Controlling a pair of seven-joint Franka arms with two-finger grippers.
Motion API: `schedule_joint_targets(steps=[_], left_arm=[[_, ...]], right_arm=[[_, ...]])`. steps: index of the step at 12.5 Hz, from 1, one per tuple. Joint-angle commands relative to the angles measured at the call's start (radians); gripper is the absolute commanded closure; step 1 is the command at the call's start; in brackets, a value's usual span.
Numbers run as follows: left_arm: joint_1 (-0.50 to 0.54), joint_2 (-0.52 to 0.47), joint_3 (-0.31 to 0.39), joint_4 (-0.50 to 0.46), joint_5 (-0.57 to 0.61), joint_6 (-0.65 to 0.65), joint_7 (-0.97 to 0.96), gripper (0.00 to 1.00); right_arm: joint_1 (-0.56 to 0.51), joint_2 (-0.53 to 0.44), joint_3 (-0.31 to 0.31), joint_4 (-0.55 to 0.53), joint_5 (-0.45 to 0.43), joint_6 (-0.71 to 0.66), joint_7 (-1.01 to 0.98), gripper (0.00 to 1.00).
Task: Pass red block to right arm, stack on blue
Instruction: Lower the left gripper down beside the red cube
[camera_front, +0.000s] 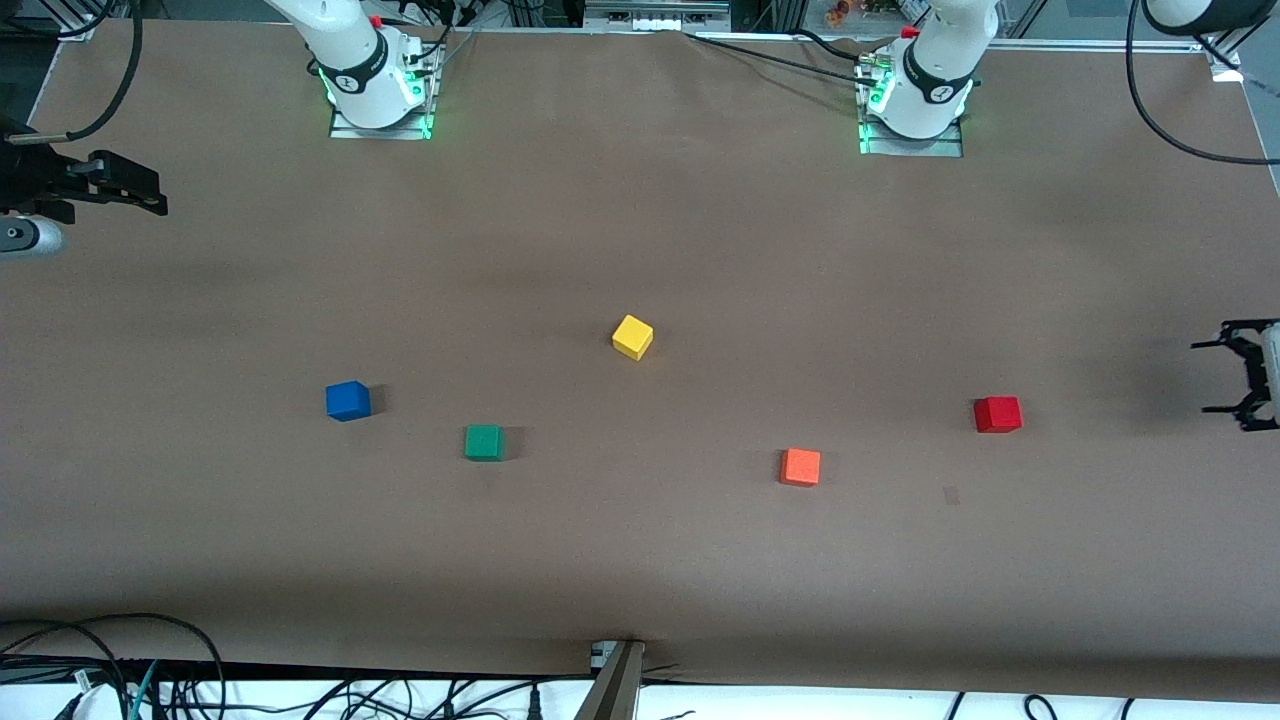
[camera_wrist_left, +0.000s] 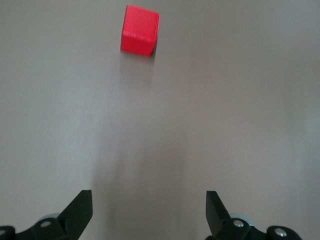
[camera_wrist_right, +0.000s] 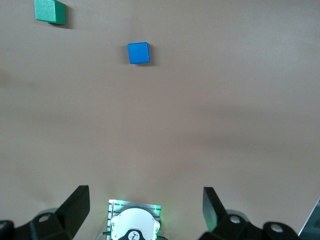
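While both arms hang back at the edges of the brown counter (camera_front: 640, 200), the five cubes lie untouched across its middle. At the front view's nine o'clock edge the right hand (camera_front: 150, 195) hovers over the right arm's end of the counter, its slim black fingers (camera_wrist_right: 75, 207) spread wide apart in its wrist view and holding nothing. Next comes the blue cube (camera_front: 348, 400), resting alone on the counter; the green cube (camera_front: 484, 442) sits near it at about its four o'clock, nearer to the front camera. The yellow cube (camera_front: 632, 337) lies close to the centre, farther from that camera than the rest. The orange cube (camera_front: 800, 466) follows, nearest to the camera of all. The red block (camera_front: 998, 414) sits at the orange cube's two o'clock, toward the left arm's end, well apart from the blue cube. At the three o'clock edge the left hand (camera_front: 1222, 378) hovers with its claw-like fingers (camera_wrist_left: 80, 210) wide open and empty, the red block ahead of them.
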Motion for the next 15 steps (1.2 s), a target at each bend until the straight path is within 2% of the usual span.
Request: schedule_joint_targets(steps=[1, 5, 9, 15], left_arm=[[0.03, 0.112, -0.009, 0.069, -0.144, -0.026, 0.144, 0.0], [0.05, 0.231, -0.009, 0.069, -0.384, -0.071, 0.325, 0.0], [0.05, 0.321, -0.01, 0.069, -0.556, -0.131, 0.442, 0.0], [0.037, 0.384, -0.029, 0.068, -0.652, -0.158, 0.462, 0.0]], right_arm=[[-0.004, 0.007, 0.001, 0.018, 0.0, -0.005, -0.011, 0.0], [-0.004, 0.007, 0.001, 0.018, 0.002, -0.003, -0.011, 0.0], [-0.004, 0.007, 0.001, 0.017, 0.002, -0.002, -0.011, 0.0], [-0.005, 0.007, 0.001, 0.017, 0.002, -0.002, -0.009, 0.0]])
